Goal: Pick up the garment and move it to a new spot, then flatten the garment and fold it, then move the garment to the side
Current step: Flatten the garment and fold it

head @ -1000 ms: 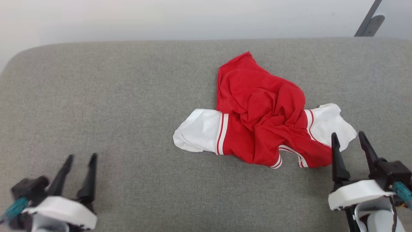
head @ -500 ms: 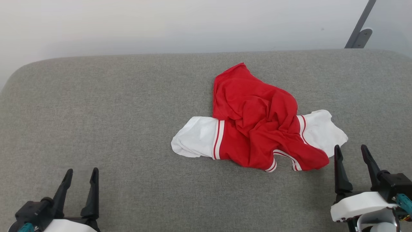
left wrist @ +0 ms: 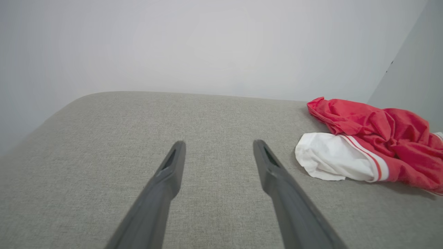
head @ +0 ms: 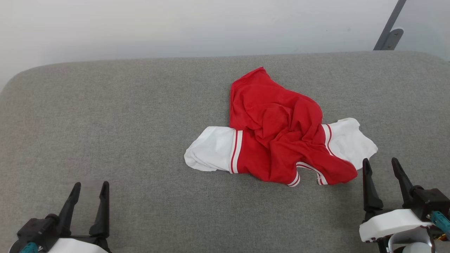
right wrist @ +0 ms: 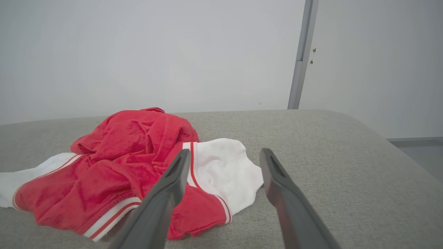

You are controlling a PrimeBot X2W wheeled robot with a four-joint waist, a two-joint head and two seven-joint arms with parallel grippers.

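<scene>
Clearly the red jersey shirt [head: 277, 140] lies crumpled right of centre on the grey upholstered surface [head: 105, 116]; both grippers are empty, jaws spread wide, the right gripper [head: 380, 160] just beside its white sleeve [head: 348, 140], the left gripper [head: 91, 184] well apart. A pinch into the folds could catch one layer and lift it twisted. The right wrist view shows the heap's height, flattened in the head view
</scene>
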